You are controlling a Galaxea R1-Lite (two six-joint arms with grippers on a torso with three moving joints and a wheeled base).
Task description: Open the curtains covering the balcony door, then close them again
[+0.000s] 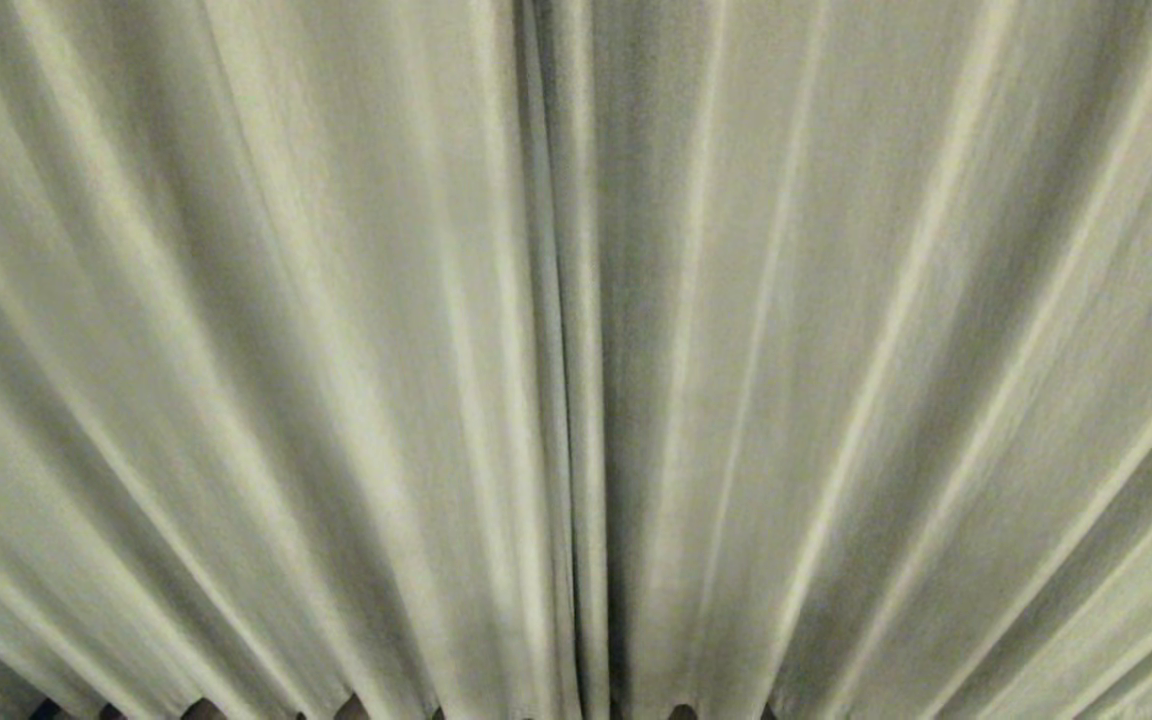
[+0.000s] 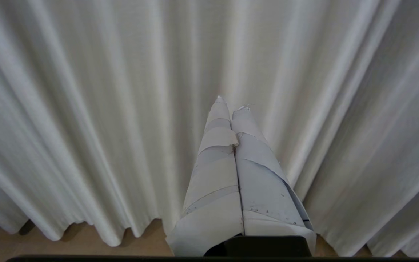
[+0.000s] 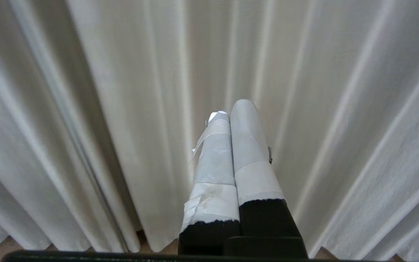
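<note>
Curtains (image 1: 336,350) drawn together; both grippers closed, empty

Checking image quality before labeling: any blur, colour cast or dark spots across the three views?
Head view: curtains greenish-grey and soft, deep shadow along the centre seam. Left wrist view: brighter and whiter, pleats sharp, taped fingers crisp. Right wrist view: warmer cream, a dark fold beside the seam, no glare.

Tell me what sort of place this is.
Probably an indoor room at a curtained window or door: floor-length cream curtains fill the view, closed at a centre seam, wavy hem just above tan flooring.
</note>
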